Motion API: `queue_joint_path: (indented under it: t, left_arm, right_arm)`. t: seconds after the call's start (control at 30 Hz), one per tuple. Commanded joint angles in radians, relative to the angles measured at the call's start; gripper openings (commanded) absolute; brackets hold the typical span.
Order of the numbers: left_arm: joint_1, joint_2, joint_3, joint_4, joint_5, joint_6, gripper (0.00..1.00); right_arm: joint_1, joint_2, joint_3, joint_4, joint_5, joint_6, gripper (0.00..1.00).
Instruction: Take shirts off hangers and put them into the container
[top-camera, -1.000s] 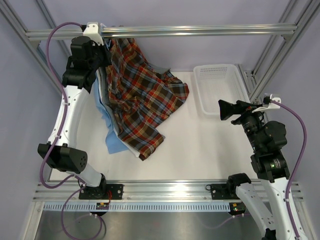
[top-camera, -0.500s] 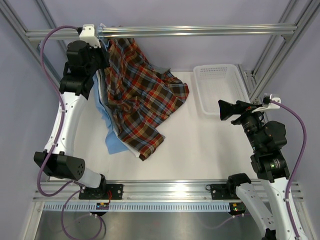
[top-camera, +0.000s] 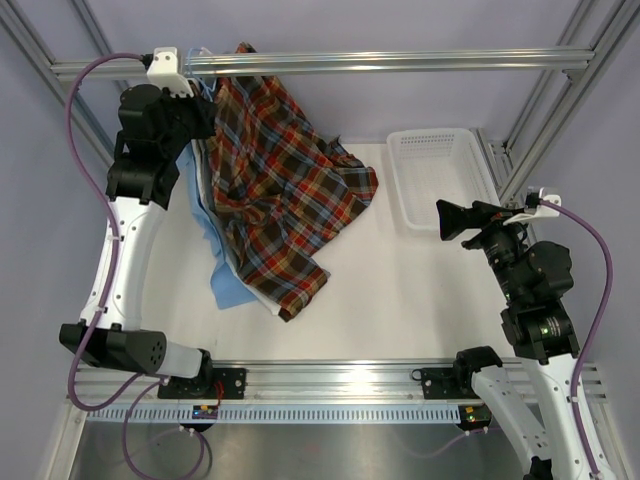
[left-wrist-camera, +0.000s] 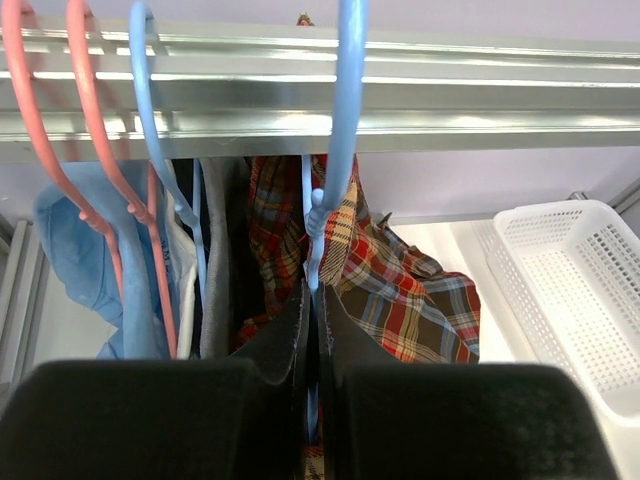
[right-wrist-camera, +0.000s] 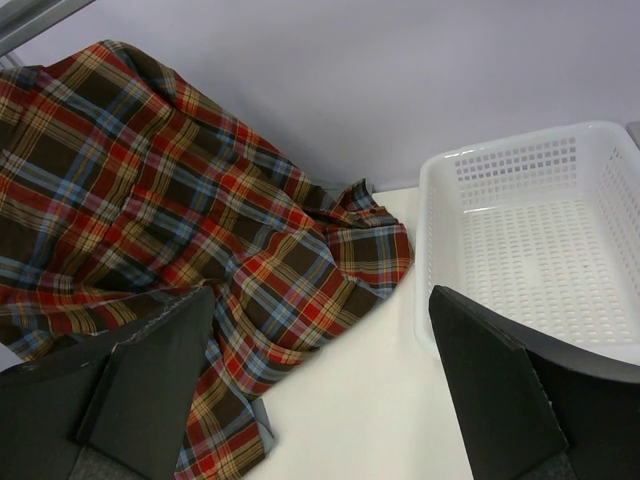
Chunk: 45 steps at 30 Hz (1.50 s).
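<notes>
The red, navy and yellow plaid cloth shirt (top-camera: 280, 190) hangs at 11 o'clock on a light blue wire hanger (left-wrist-camera: 345, 120), trailing toward 5 o'clock onto the bench (top-camera: 400, 300). The left fingers (left-wrist-camera: 285, 330) are clamped on the hanger's neck below its hook. The white perforated plastic basket (top-camera: 397, 185) lies at the shirt's 3 o'clock, nearer the right fingers (right-wrist-camera: 150, 390), which are spread wide.
</notes>
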Motion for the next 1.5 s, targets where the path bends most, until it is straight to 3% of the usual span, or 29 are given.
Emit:
queue_joint_path:
  t: [0.0, 0.4, 0.7, 0.9, 1.13, 1.3, 1.47]
  left_arm:
    - [0.003, -0.074, 0.002, 0.057, 0.043, -0.032, 0.0]
    - [-0.004, -0.275, -0.093, -0.048, 0.117, -0.102, 0.0]
    - [-0.123, -0.327, -0.112, -0.096, 0.089, -0.173, 0.0]
    - [-0.269, -0.302, -0.103, -0.082, -0.075, -0.205, 0.0]
    - [-0.548, -0.235, -0.078, -0.038, -0.432, -0.208, 0.0]
    - [-0.62, -0.186, -0.063, -0.019, -0.608, -0.257, 0.0]
    - [-0.709, -0.183, -0.081, -0.041, -0.937, -0.371, 0.0]
  right_arm:
    - [0.008, 0.029, 0.029, -0.004, 0.006, -0.013, 1.0]
    - [0.006, 0.112, 0.083, -0.058, -0.018, -0.004, 0.99]
    - [0.008, 0.225, 0.138, -0.058, -0.256, 0.024, 0.99]
    - [0.086, 0.271, 0.152, -0.013, -0.339, 0.021, 1.0]
    - [0.392, 0.376, 0.276, -0.05, -0.134, -0.056, 0.99]
    - [0.578, 0.509, 0.351, -0.056, -0.034, -0.079, 1.0]
    - [0.666, 0.575, 0.373, -0.015, 0.127, -0.082, 1.0]
